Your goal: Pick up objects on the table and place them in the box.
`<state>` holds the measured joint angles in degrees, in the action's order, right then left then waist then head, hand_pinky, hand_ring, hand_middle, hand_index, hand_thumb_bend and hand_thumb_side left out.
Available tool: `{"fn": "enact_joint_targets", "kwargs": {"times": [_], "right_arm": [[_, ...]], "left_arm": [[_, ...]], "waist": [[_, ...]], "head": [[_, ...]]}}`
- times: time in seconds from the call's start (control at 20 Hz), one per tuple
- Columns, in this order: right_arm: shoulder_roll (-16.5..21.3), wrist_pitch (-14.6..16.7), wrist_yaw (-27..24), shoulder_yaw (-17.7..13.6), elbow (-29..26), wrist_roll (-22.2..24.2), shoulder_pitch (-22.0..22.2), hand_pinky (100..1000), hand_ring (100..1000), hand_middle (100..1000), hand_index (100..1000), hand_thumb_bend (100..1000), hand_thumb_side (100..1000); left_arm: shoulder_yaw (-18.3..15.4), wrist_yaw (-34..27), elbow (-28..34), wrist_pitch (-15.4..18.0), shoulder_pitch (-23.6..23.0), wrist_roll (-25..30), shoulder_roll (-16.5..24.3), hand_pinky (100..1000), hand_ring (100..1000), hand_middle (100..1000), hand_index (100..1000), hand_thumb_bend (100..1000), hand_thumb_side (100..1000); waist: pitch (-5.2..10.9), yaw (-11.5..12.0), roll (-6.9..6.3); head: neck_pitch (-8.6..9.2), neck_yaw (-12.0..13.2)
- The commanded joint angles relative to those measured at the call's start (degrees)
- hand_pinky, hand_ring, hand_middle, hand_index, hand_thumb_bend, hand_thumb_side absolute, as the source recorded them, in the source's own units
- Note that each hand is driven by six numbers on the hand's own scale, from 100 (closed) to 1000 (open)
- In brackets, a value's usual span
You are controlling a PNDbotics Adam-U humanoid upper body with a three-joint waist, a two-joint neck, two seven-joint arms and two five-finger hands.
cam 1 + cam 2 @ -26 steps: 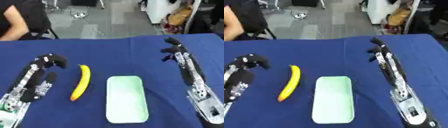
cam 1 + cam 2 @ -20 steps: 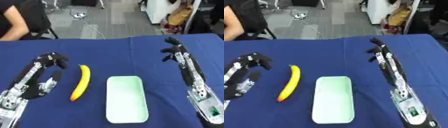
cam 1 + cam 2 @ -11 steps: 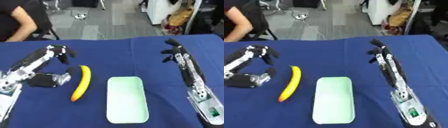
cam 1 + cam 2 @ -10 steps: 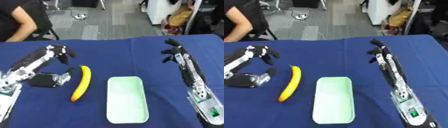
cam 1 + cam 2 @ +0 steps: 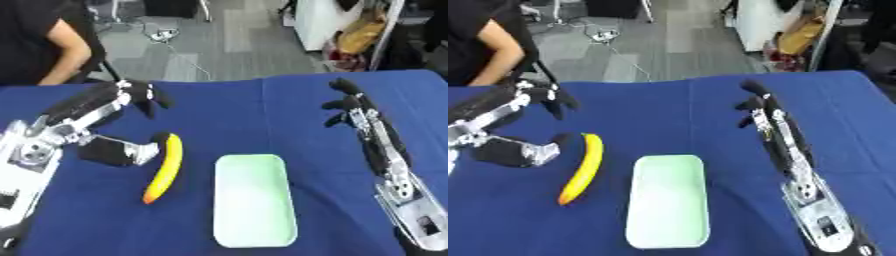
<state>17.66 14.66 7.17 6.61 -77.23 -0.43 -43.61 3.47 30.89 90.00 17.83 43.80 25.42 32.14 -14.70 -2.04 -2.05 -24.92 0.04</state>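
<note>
Reaching in from the left, the left hand sits just beside the banana, thumb low and close against the fruit's upper end, fingers spread wide above and curled round nothing yet. Cannot tell whether the thumb touches the peel. Lying free on the blue bench, the banana runs lengthwise toward the camera, stem end far, its near tip well apart from any hand.

Judging the risks from here: closing the fingers with the thumb only at the far end could pivot the banana and swing its near tip toward the box, or roll it out of the grasp. Pinching near one end rather than mid-length could let the long fruit droop or slip during the lift. Pressing the thumb sideways before the fingers come down could simply shove it across the cloth.

Lying just right of the banana, the pale green box, shallow and empty, could be nudged askew by a low carry catching its rim.

Farther right, the right hand hangs over the bench, fingers relaxed and holding nothing, well clear of box and fruit, so little collision risk there.
</note>
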Motion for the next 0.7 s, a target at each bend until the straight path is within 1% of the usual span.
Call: {"fn": "enact_joint_targets", "kwargs": {"times": [0.05, 0.25, 0.3, 0.4, 0.45, 0.5, 0.7], "right_arm": [[0.8, 0.0, 0.3, -0.1, -0.5, 0.2, -0.4, 549, 735, 898, 973, 100, 969], [0.9, 0.0, 0.2, -0.2, -0.5, 0.2, -0.1, 549, 735, 898, 973, 100, 969], [0.9, 0.0, 0.2, -0.2, -0.4, 0.2, 0.0, 549, 735, 898, 973, 100, 969], [0.9, 0.0, 0.2, -0.2, -0.4, 0.2, 0.2, 549, 735, 898, 973, 100, 970], [0.9, 0.0, 0.3, -0.2, -0.3, 0.3, 0.3, 549, 735, 898, 973, 100, 970], [0.9, 0.0, 0.3, -0.1, -0.3, 0.3, 0.4, 549, 735, 898, 973, 100, 970], [1.0, 0.0, 0.2, -0.2, -0.1, 0.2, 0.9, 549, 736, 899, 974, 100, 970]], "left_arm": [[0.8, 2.6, -1.9, 1.3, 1.9, -0.3, 1.6, 608, 575, 668, 808, 100, 490], [2.1, 5.8, -7.2, 1.0, 3.8, 0.5, -0.3, 604, 567, 662, 803, 100, 523], [2.2, 6.8, -9.1, 0.8, 4.2, 0.6, -0.9, 596, 559, 655, 798, 100, 552], [1.9, 9.1, -13.4, -0.1, 5.1, 0.4, -2.4, 592, 554, 651, 796, 100, 557], [1.6, 10.1, -15.2, -0.4, 5.5, 0.1, -3.0, 571, 530, 626, 781, 100, 579], [1.3, 11.3, -16.9, -0.7, 6.0, -0.3, -3.6, 571, 530, 626, 781, 100, 579], [0.0, 16.0, -22.6, -2.2, 7.8, -2.3, -6.1, 550, 512, 604, 769, 100, 607]], "waist": [[1.56, -0.1, -0.03], [1.94, 0.3, -0.21], [2.04, 0.4, -0.24], [2.27, 0.7, -0.29], [2.37, 0.8, -0.31], [2.47, 0.8, -0.33], [2.98, 1.2, -0.45]], "head": [[0.2, 0.2], [-0.17, 0.0], [-0.24, 0.0], [-0.4, -0.1], [-0.45, -0.1], [-0.51, -0.2], [-0.86, -0.3]]}}
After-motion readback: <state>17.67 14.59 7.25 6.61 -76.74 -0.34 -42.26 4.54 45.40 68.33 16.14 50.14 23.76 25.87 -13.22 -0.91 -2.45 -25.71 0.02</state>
